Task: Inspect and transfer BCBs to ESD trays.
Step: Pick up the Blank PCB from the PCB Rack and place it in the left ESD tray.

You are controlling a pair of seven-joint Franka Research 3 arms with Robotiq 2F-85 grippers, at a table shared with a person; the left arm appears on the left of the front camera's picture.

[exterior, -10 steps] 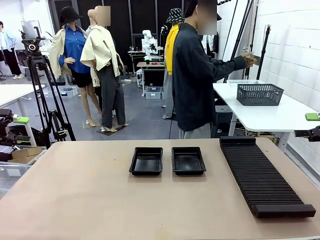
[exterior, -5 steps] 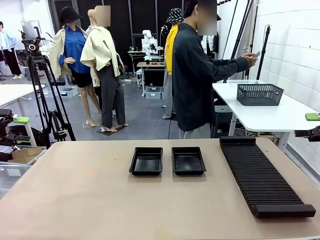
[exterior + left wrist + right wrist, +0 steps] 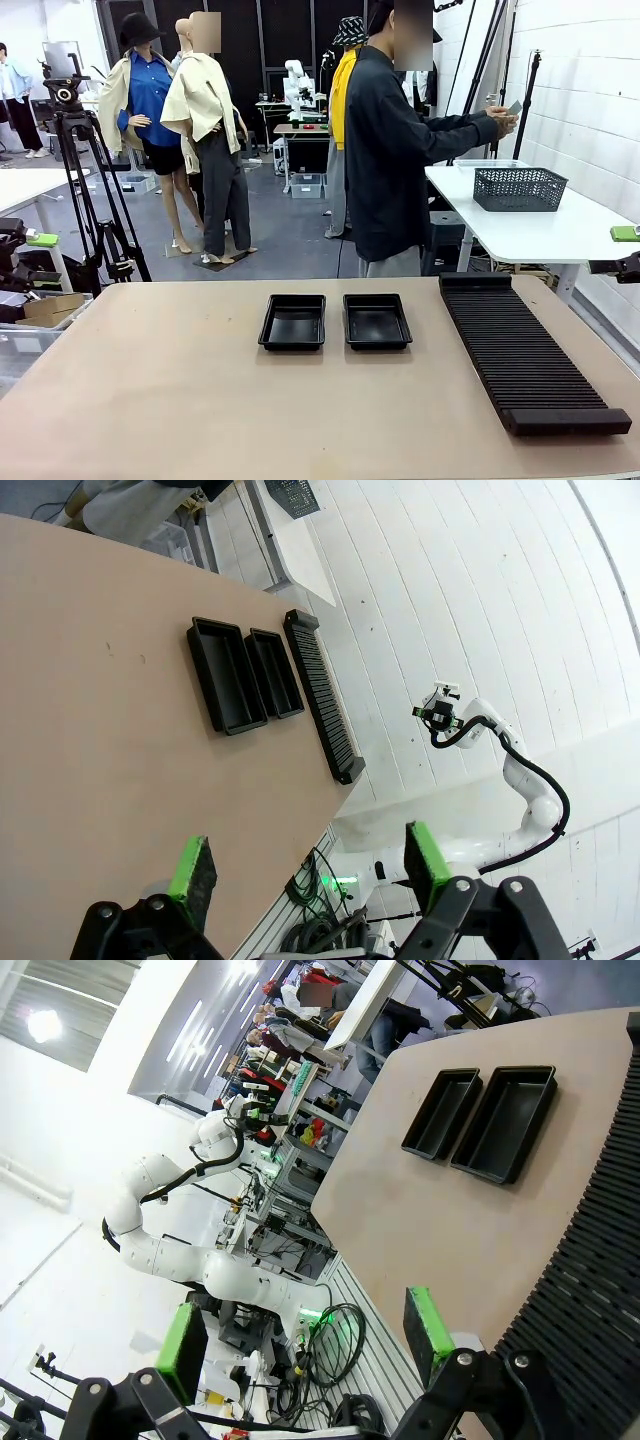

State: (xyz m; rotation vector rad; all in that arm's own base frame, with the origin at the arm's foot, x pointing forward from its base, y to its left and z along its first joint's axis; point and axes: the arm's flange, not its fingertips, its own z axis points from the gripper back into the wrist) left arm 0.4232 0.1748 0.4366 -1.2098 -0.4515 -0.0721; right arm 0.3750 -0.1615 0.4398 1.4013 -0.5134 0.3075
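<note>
Black and bare, the two trays lie side by side, well apart from the person's hands and off to the person's side. The hands are raised together at chest height, just above the mesh basket on the side table. They pinch a small flat piece, probably a BCB held at chest level so its face can be checked, though it is too small to be sure. No board lies in either tray, so the transfer looks not yet begun. The left gripper hangs high off the table with its jaws spread wide and nothing between the green pads. The trays are far ahead of it, and the rack is just past them. The right gripper is likewise spread and empty, with the rack close ahead of its fingers and the trays beyond that. Both seem parked clear of the work surface, likely to leave the person room, and held open so a board could be taken without delay.
</note>
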